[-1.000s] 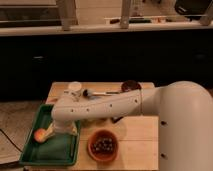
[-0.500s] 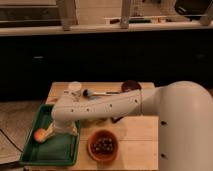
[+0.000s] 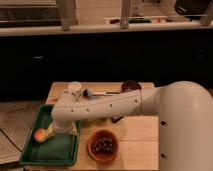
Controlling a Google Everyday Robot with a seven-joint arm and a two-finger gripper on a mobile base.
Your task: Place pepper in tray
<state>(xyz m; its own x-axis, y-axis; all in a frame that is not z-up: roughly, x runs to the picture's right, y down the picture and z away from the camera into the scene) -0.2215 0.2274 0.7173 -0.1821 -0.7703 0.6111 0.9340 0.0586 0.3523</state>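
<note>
Here the gripper [image 3: 56, 131] hangs over the tray [image 3: 35, 152] near an orange fruit [image 3: 39, 135]; the fingers are open and hold nothing. The pepper is hidden. An orange bowl [image 3: 103, 146] sits beside the tray on the surface [image 3: 135, 132].

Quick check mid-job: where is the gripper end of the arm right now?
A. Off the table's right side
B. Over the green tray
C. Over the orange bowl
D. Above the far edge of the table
B: the arm reaches left and bends down, so the gripper sits over the tray, left of the bowl.
</note>
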